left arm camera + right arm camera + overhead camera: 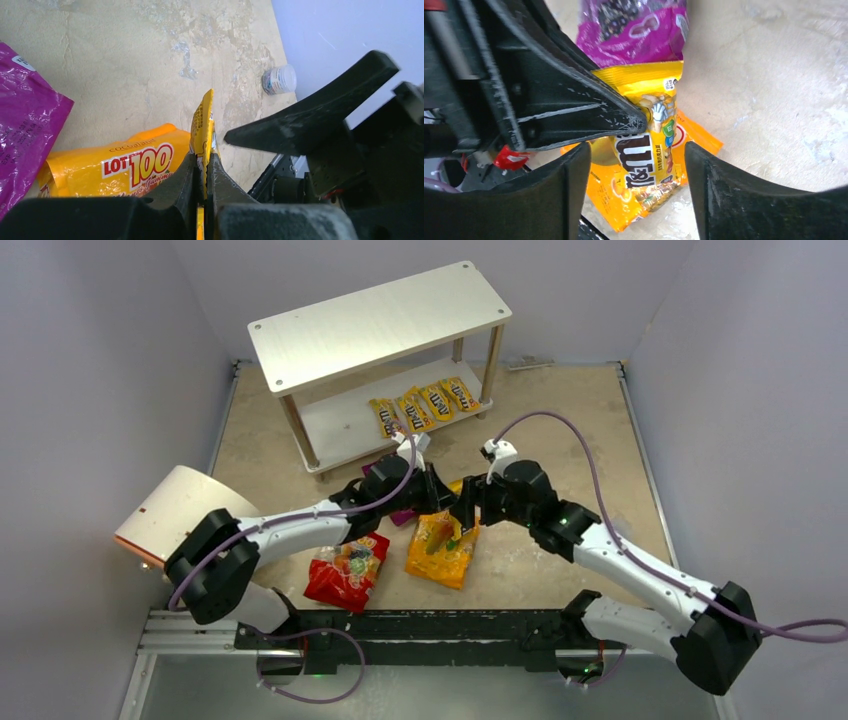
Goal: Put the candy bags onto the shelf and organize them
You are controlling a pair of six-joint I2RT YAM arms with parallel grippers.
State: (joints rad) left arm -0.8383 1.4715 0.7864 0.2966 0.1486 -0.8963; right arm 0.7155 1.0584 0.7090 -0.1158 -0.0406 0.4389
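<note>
Top view first: your two hands meet mid-table, just short of the shelf [380,320]. Its lower board already carries four yellow packets [425,403] in a row, and the top board is bare. The red bag [347,572] and the orange bag [442,550] lie flat on the table [560,440]. The purple bag [402,517] is mostly hidden under your left arm. From up here I can't tell how either hand is set.

The left wrist view settles it. Your left hand [202,162] is clamped tight on an M&M's packet [204,117], pinching its upper end so it hangs edge-on, up off the table. The orange bag lies beneath and the purple one is off to the side. One finger of your right hand [310,120] sits just beside the packet, apart from it.

On the right wrist view, your right hand [634,150] is spread wide with nothing gripped. Its fingers straddle the packet, one on each side, with daylight on both. The left fingertips [636,119] pinch the upper part, which leaves the printed lower half free.

To me that reads as a handover just made. The right hand is opening to back away, now that the left has the packet. It looks like the last small one, bound for that row on the lower board. Keep the left closed as the open right hand draws back, or it drops onto the orange bag.
</note>
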